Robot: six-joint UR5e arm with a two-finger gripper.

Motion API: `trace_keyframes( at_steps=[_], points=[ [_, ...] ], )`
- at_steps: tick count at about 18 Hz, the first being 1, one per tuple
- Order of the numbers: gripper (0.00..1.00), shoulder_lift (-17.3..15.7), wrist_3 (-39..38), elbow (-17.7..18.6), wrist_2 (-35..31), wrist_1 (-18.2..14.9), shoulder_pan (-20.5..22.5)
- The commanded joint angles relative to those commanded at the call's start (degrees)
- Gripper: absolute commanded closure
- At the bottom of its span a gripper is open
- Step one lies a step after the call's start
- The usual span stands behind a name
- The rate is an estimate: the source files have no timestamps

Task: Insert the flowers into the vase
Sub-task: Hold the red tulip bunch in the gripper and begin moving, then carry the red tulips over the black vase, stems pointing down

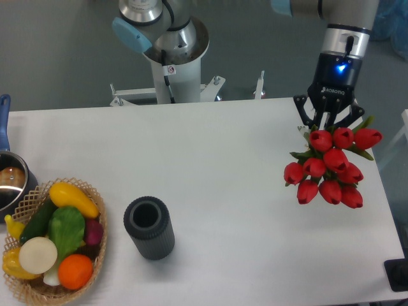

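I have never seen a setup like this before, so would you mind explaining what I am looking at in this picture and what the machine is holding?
This is one view from a fixed camera, looking down at a white table. The grey and blue machine at the back is a robot arm; it bends round to the right and ends in a black two-finger gripper. The gripper is shut on the flowers, a bunch of red tulips whose heads point towards the camera. At the front left stands the vase, a dark ribbed cylinder, upright, open at the top and empty. Further left is a wicker basket of vegetables, and a metal pot at the table's left edge.
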State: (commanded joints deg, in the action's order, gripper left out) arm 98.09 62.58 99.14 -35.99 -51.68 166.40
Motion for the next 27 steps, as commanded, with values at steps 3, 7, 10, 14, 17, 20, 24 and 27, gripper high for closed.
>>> trace_keyframes(
  at_steps=[3,7,10,14,17,20,24,27],
  points=[
    [0.83,0.09,0.00,0.09,6.08,2.02,-2.21],
    [0.83,0.70,1.14,0.35,13.83,2.29,-5.37],
    [0.83,0.62,4.56,2.19,18.74,2.55,-7.75],
    [0.83,0.97,11.49,4.48,22.63,2.55,-10.12],
    [0.83,1.49,16.08,6.41,25.78,2.55,-12.32],
    [0.83,2.55,18.45,6.33,28.60,2.73,-13.99],
    [0.84,3.16,19.07,6.68,32.28,2.82,-15.22],
    [0.84,4.83,22.31,6.68,33.00,2.90,-17.06]
  ],
)
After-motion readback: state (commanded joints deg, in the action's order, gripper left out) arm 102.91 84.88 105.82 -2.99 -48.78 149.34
